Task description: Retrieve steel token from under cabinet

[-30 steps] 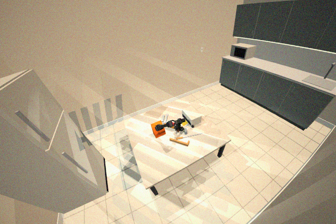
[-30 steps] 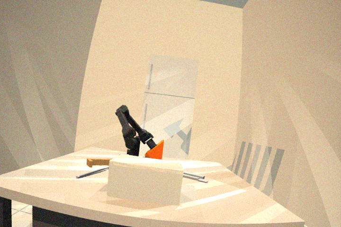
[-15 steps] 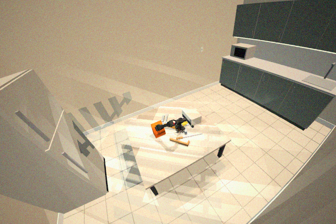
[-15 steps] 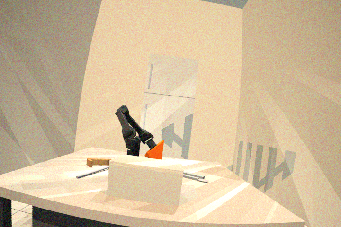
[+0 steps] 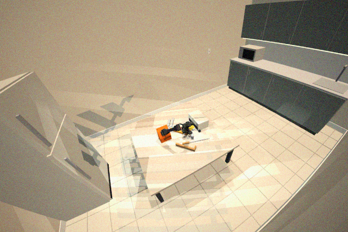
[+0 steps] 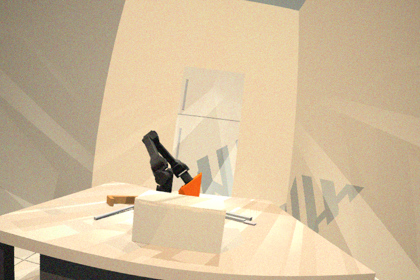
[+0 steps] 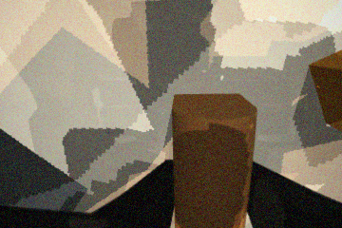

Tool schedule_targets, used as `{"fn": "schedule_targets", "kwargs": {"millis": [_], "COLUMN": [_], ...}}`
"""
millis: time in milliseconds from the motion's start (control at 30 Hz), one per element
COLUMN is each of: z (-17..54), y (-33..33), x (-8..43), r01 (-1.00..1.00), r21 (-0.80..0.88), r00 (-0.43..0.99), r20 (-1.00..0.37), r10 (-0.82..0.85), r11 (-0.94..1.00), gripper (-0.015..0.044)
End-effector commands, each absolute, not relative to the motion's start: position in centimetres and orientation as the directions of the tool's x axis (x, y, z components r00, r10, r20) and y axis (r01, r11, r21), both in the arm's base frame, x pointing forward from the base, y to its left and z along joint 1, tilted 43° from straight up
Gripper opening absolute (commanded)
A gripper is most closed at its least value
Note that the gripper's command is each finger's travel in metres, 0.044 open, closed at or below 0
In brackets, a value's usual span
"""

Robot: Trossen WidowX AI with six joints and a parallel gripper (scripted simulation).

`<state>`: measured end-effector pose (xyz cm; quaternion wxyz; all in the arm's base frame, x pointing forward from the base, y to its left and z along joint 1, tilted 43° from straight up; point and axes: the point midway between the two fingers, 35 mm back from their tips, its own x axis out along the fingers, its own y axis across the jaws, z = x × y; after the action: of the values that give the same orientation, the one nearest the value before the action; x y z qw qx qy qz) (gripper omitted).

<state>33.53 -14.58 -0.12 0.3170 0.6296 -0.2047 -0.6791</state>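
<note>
My gripper (image 7: 206,168) is shut on a brown wooden handle (image 7: 214,142), whose squared end stands up between the black fingers in the wrist view. In the top view the black arm (image 5: 188,125) is close in front of the pale cabinet (image 5: 197,116) (image 6: 179,221); the fingers are too small to make out there. In the exterior view the cabinet hides them and whatever lies in front of it. The steel token cannot be made out in any view. The marked area cannot be told clearly; a small yellow patch (image 5: 191,127) shows beside the arm.
An L-shaped wooden tool (image 5: 184,146) (image 6: 121,199) and a thin grey rod (image 5: 201,140) (image 6: 113,212) lie on one side. Pale bars (image 5: 170,122) (image 6: 240,216) lie on the other. An orange block (image 5: 166,138) (image 6: 193,188) is by the arm. Another brown block (image 7: 337,87) shows at the wrist view's right.
</note>
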Motion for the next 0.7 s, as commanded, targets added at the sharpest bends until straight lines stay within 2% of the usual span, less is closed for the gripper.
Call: {"fn": "schedule_targets", "kwargs": {"millis": [0,667], "z": [-0.2,-0.4], "y": [-14.5,-14.3], "x": [34.1,36.1], "r01": [0.168,0.167], "r21": [0.679,0.679], "r00": [-0.005,-0.004], "r20": [-0.725,-0.725], "r10": [-0.689,-0.689], "r11": [-0.715,-0.715], "gripper": [0.0,0.0]}}
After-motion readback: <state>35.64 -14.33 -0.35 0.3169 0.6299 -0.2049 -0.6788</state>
